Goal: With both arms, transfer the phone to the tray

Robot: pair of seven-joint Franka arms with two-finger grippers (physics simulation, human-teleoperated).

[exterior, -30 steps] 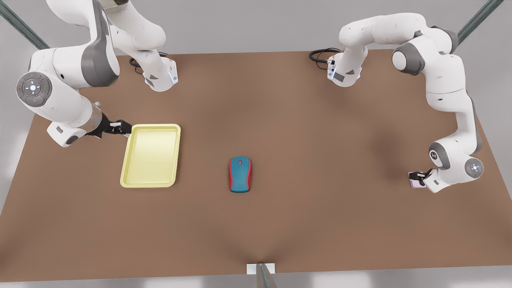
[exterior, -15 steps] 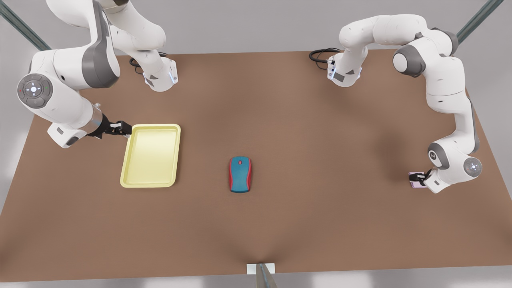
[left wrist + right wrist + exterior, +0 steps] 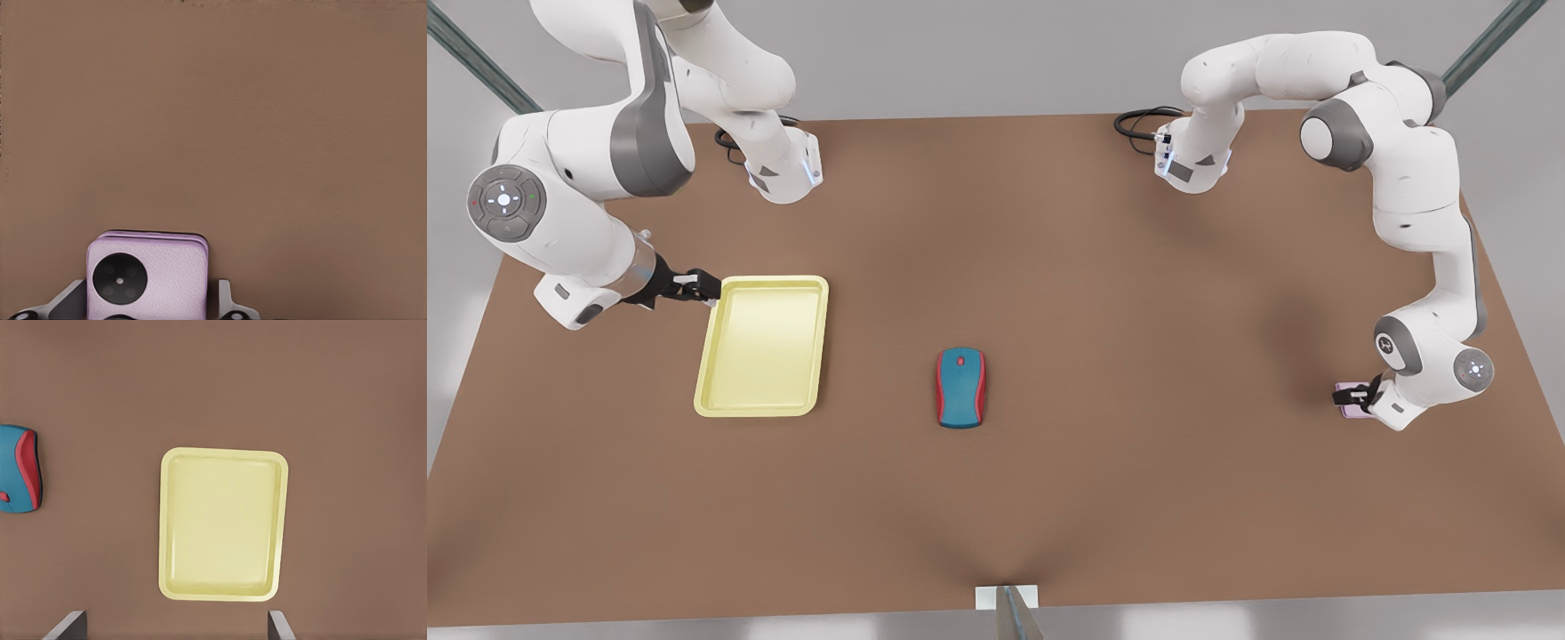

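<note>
Pink phone (image 3: 148, 277), yellow tray (image 3: 763, 346)

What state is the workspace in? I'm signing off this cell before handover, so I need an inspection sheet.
Surface: brown table, level.
Job's things: phone lies flat near the front view's right edge; tray is empty, on the front view's left.
Clutter: teal-and-red mouse mid-table.
Grippers: left pincer is at the phone; right pincer is open, beside the tray's far corner.
Cables: black loops at both arm bases.
Surroundings: grey backdrop, metal struts.
</note>
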